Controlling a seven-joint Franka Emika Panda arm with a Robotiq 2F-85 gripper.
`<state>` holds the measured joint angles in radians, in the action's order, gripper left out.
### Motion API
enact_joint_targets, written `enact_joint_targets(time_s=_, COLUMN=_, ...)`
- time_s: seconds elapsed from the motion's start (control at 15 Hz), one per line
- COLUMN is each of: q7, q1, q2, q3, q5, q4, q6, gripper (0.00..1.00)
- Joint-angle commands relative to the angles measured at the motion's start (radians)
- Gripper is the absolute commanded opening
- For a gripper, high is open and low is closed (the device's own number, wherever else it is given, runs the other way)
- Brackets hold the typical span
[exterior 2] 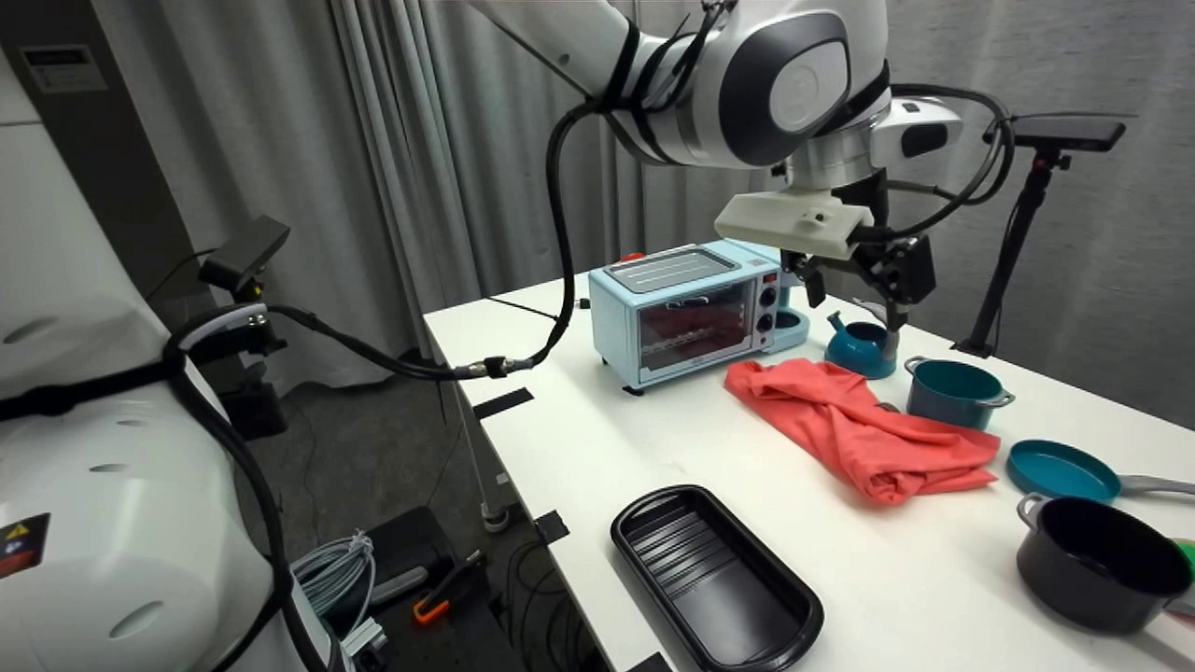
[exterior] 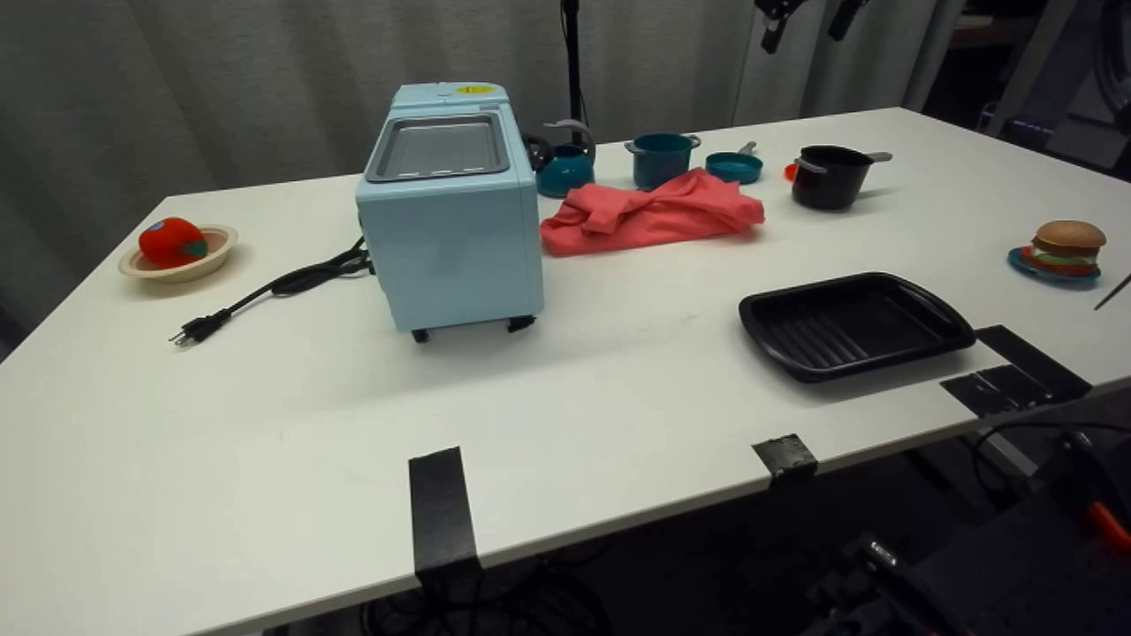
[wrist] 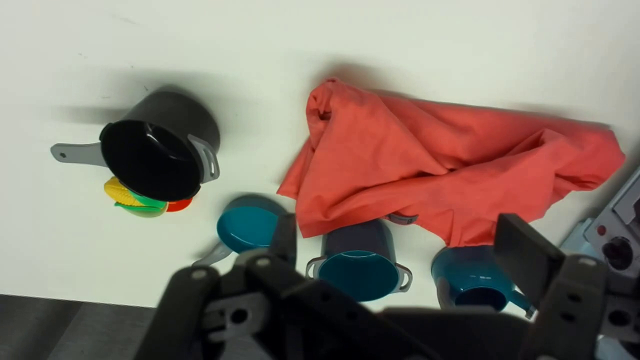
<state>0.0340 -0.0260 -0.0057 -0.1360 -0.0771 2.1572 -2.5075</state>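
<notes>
Cloth of rumpled coral-red fabric [wrist: 440, 165] is lying on a white table [exterior 2: 607, 439] below the black two-fingered gripper [wrist: 400, 235], whose fingers are standing wide apart in mid-air. Between the fingertips in the wrist view, a deep round teal pot with grey loop handles [wrist: 359, 275] is sitting with its mouth and teal inner wall exposed. Near one finger a rounded teal kettle with a grey handle [wrist: 462, 267] is standing, and just past that finger a pale-blue boxy toaster oven [exterior 2: 693, 322] is bearing a flat grey metal tray [exterior 2: 670, 269]. Beyond the oven a round cream bowl [exterior: 181, 271] is holding a red toy tomato [exterior: 172, 243]. Past the opposite finger a shallow teal pan [wrist: 250, 227] is lying; farther out a deep black saucepan [wrist: 155, 157], too dark inside to read, is standing beside yellow-and-green toy corn [wrist: 124, 193]. On the robot-base side of the gripper, a black rectangular ridged baking dish [exterior 2: 717, 579] is lying near the taped table edge, white surface stretching from it toward the cloth. The opposite edge is running near the teal pan.
</notes>
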Motion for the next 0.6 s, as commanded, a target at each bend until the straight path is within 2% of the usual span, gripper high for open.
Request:
enact_joint_targets(time_s=0.0, q7=0.001, q1=-0.021, q2=-0.005, q3=0.022, q5=0.001, q4=0.004, q6=0.002, gripper=1.00)
enact_joint_targets(time_s=0.53, q7=0.001, q1=-0.020, q2=-0.007, q3=0.025, q5=0.001, q4=0.011, q6=-0.002, gripper=1.00)
